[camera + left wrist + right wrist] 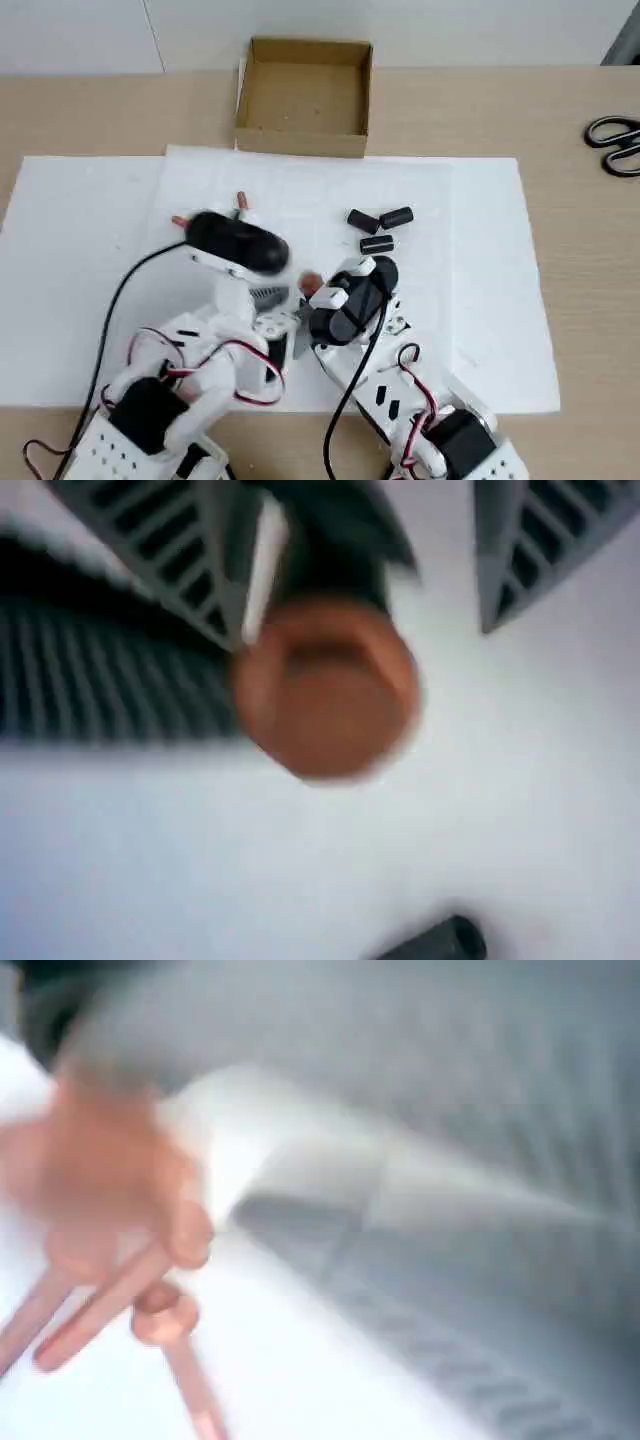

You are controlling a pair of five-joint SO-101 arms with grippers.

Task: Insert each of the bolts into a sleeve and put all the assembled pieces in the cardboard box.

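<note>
Left gripper fingers spread, bolt between them, over white sheet near its middle. Right gripper: we cannot tell. Risk: loosely held bolt tilts, misses the likely sleeve behind it, drops.

— Any writing on the cardboard box at twelve o'clock?
— None that can be read; its walls are plain.
— The white sheet, or the scissors between two and three o'clock?
— No legible letters, numbers or signs there.
</note>
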